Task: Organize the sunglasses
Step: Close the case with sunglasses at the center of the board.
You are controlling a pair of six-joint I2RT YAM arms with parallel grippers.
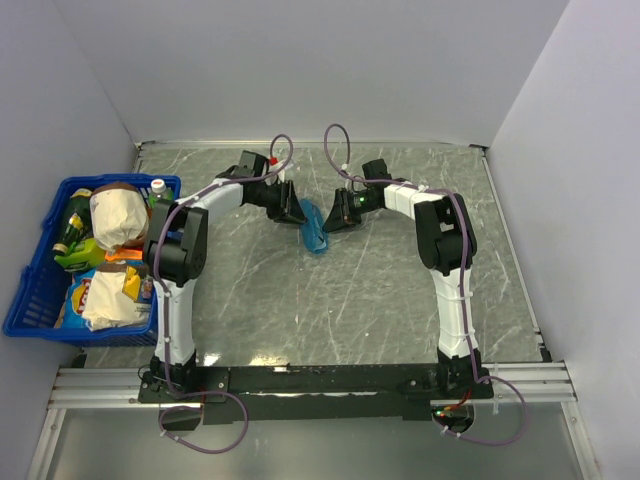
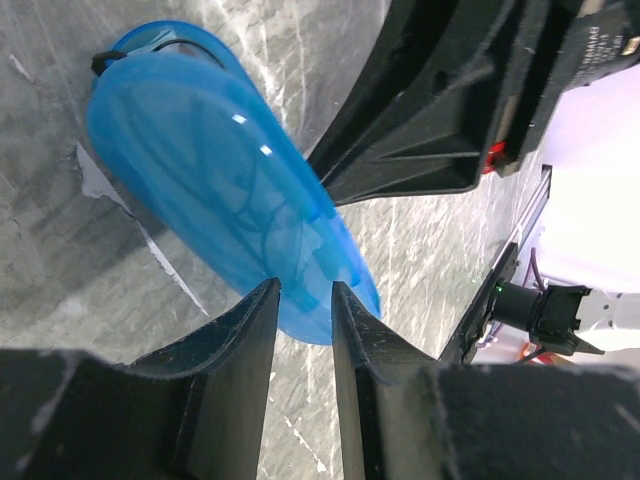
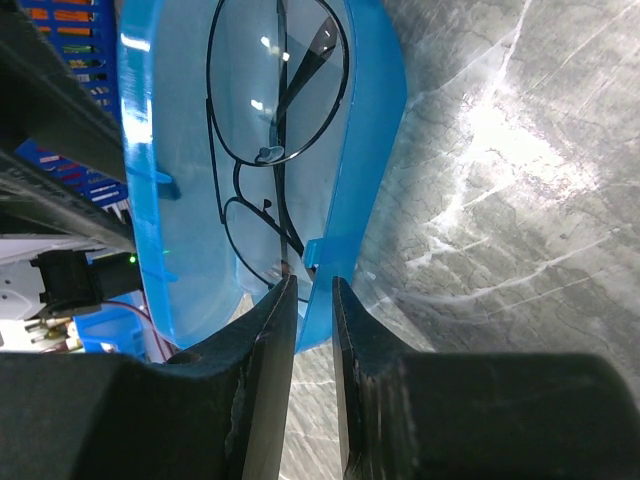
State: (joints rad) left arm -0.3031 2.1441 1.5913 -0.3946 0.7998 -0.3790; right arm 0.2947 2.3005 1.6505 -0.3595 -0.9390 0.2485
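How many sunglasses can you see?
1. The sunglasses lie inside the blue case, which the left pincer touches from outside and the right pincer grips at its edge in the middle of the table. The full basket could hide more.

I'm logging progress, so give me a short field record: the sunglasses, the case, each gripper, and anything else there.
sunglasses: inside the blue case, thin black frame visible through it
blue case: near the table's centre, between both arms
left gripper: part open, against the outside of the case's lid
right gripper: pinching the case's rim
basket: blue, far left, holding packaged groceries
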